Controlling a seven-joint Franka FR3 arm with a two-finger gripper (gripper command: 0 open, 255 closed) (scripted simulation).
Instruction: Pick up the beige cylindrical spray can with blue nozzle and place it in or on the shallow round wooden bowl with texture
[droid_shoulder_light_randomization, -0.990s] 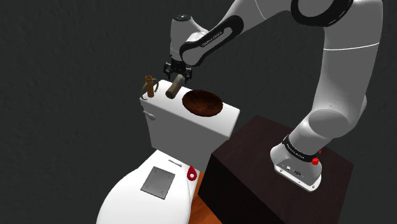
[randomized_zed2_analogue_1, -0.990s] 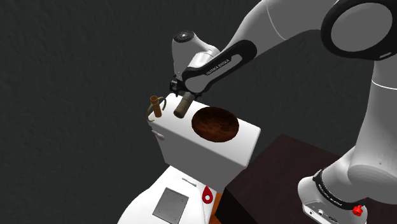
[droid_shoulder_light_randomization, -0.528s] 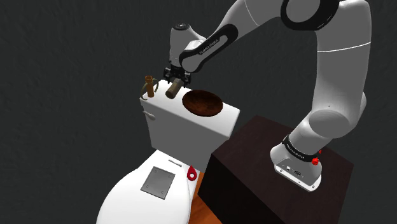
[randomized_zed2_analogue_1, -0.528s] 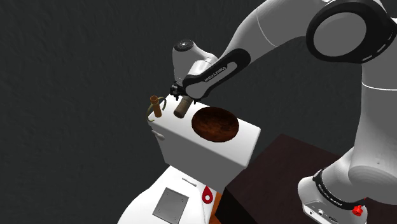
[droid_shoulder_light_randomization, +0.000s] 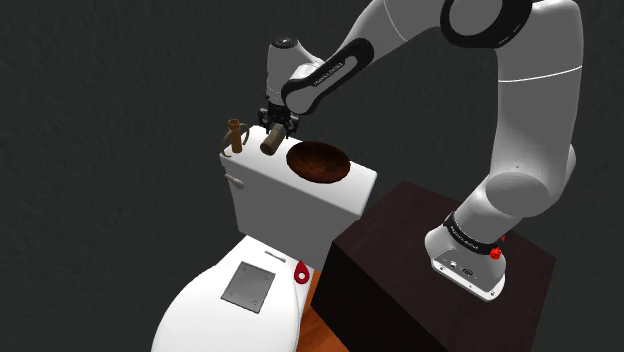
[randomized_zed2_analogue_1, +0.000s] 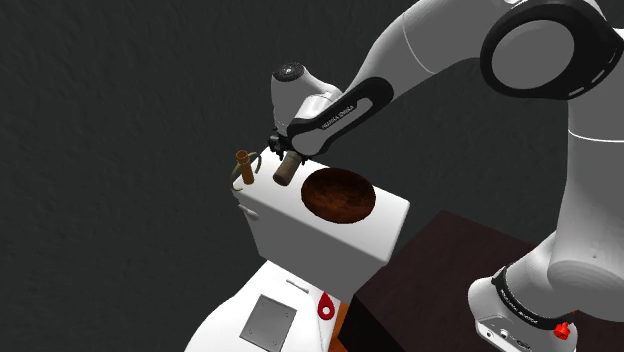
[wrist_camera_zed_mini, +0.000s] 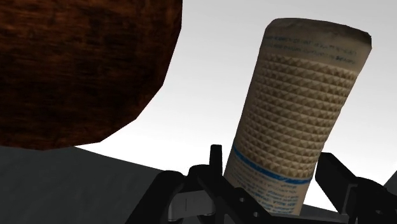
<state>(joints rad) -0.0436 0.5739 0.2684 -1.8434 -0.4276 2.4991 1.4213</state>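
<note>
dark grey wall fills the background behind a white toilet, and its tank lid (droid_shoulder_light_randomization: 258, 166) serves as the surface for some of the things. at the shoulder view's left end of the lid stands a small brown object (droid_shoulder_light_randomization: 235, 135) with a thin loop beside it; i cannot tell what it is. just to its right is the beige spray can (droid_shoulder_light_randomization: 270, 142), tilted: its upper end sits in the black end effector (droid_shoulder_light_randomization: 277, 122) and its lower end points down and to the left toward the lid. whether that lower end touches the lid i cannot tell. in the wrist view the fingers stand wide apart on both sides of the textured can near its blue band, so the end effector is open and not yet holding it. next right, just beside the can, lies the dark wooden bowl (droid_shoulder_light_randomization: 318, 162). the coming move likely turns on this: the bowl is a short carry to the right, and the slanted can must clear the near rim. far right is the dark stand (droid_shoulder_light_randomization: 400, 250).
</note>
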